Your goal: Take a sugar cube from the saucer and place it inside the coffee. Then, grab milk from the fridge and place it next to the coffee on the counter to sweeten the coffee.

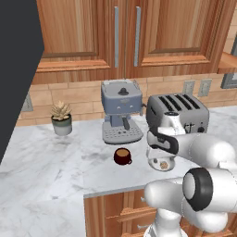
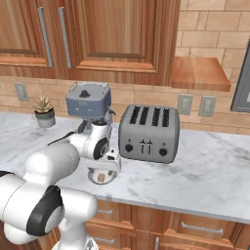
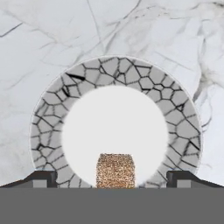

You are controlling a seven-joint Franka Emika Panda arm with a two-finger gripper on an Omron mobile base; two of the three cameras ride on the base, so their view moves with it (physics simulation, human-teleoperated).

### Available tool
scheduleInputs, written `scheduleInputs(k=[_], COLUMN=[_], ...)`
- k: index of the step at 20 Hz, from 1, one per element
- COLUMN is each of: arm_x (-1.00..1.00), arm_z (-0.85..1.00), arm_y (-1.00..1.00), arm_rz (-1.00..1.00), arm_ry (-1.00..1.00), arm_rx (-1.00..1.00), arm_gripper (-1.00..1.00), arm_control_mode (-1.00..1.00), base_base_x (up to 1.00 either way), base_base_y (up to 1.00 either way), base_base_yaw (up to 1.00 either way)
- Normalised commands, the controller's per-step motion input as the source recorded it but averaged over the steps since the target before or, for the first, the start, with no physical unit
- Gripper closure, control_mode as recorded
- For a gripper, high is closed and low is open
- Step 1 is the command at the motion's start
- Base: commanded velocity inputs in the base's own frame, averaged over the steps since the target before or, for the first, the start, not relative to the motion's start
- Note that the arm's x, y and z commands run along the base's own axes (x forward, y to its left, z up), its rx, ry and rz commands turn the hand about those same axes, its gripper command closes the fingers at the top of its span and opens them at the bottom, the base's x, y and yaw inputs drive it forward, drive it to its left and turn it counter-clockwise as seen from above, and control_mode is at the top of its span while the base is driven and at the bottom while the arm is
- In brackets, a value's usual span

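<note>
Now the gripper (image 3: 112,177) hangs right over the saucer (image 3: 48,131), jaws spread wide, holding nothing, the sugar cube (image 3: 115,170) between the fingertips (image 3: 41,178). The coffee (image 1: 122,156) sits just left on the counter (image 1: 55,162).

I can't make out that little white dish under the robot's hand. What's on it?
A single tan-brown sugar cube lies on the saucer, on its plain white middle, inside a crackled grey rim. The arm covers part of the saucer from the base cameras.

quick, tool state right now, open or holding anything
Tool: open, holding nothing; its tips stand apart on either side of the sugar cube on the saucer.
</note>
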Motion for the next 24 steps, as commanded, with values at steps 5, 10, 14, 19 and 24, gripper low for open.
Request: scheduleInputs(k=[5,10,14,19,24], arm_x=[-0.29,0.00,0.20,0.00,-0.15], arm_z=[-0.04,-0.19,-0.19,-0.16,-0.24], arm_y=[0.02,0.05,0.04,0.00,0.01], arm_rz=[-0.04,-0.04,-0.01,0.00,0.00], arm_ry=[-0.01,0.00,0.02,0.00,0.00], arm_rx=[-0.01,-0.04,-0.04,-0.01,-0.02], arm_gripper=[-1.00,-1.00,-1.00,-1.00,1.00], arm_control_mode=[-1.00,-1.00,-1.00,-1.00,-1.00], base_base_x=[0.00,0.00,0.00,0.00,0.00], base_base_y=[0.00,0.00,0.00,0.00,0.00], base_base_yaw=[0.00,0.00,0.00,0.00,0.00])
